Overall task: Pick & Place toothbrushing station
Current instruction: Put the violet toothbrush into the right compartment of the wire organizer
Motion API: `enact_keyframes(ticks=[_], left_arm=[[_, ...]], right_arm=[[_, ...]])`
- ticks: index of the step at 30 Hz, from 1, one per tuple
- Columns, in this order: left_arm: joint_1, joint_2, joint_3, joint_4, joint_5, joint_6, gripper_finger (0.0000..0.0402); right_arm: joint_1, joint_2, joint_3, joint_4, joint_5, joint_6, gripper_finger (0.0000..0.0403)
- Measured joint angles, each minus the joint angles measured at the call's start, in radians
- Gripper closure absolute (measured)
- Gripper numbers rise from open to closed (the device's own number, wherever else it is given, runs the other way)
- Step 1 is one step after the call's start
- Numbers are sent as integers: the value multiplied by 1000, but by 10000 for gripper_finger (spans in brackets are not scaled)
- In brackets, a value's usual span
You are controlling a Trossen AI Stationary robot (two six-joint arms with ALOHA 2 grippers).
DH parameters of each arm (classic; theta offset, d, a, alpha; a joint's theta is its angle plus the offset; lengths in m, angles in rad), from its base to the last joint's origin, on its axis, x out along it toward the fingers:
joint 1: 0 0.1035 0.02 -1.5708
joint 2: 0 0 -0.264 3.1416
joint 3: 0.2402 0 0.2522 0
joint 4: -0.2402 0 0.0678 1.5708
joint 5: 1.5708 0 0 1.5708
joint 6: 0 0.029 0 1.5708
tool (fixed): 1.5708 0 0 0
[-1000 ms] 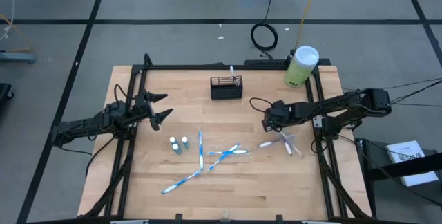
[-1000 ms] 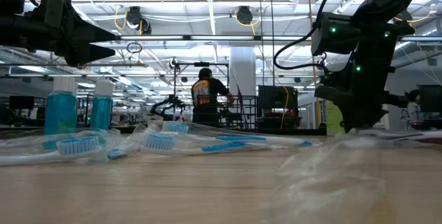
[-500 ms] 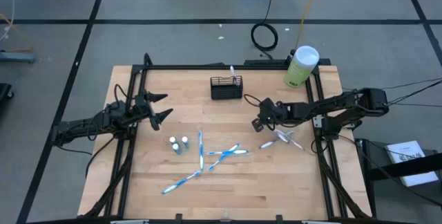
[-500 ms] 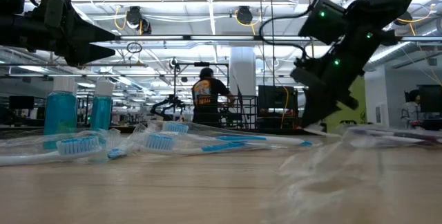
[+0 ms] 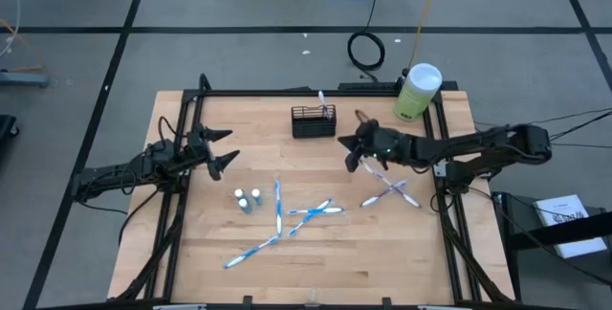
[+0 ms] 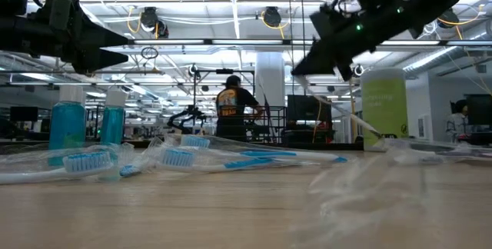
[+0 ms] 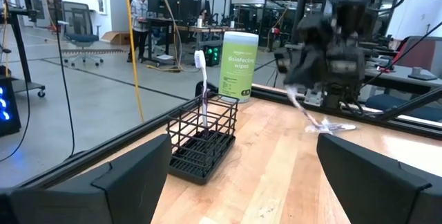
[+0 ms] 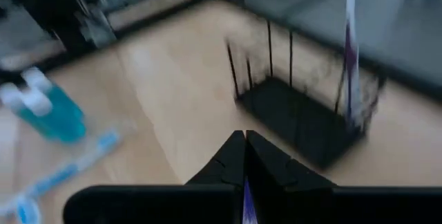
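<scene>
Since a second ago your right hand (image 5: 356,146) has swung across the desk (image 5: 316,253) toward the toothbrushing station (image 5: 314,121), fingers pinched on a wrapped toothbrush (image 6: 338,107). It sits just beside, far-left of that hand; left hand (image 5: 222,151) waits open, farther off.

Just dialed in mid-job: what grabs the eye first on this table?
The right gripper, raised beside the black wire basket with a toothbrush pinched in it. That basket already has one toothbrush standing in it, and more blue toothbrushes lie scattered mid-table. The left gripper waits open at the left.
</scene>
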Motion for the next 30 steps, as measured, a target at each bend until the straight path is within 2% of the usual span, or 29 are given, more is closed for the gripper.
enact_keyframes(ticks=[10,15,20,24,30], left_arm=[[0,0,0,5,5,0,34],[0,0,0,5,6,0,34],[0,0,0,5,6,0,34],[0,0,0,5,5,0,34],[0,0,0,6,5,0,34]], right_arm=[[-121,9,0,490,-16,-276,403],[-216,83,0,674,-147,-242,403],[-289,173,6,863,-189,-195,403],[-324,240,47,937,-208,-193,403],[-356,330,157,931,-270,-170,403]])
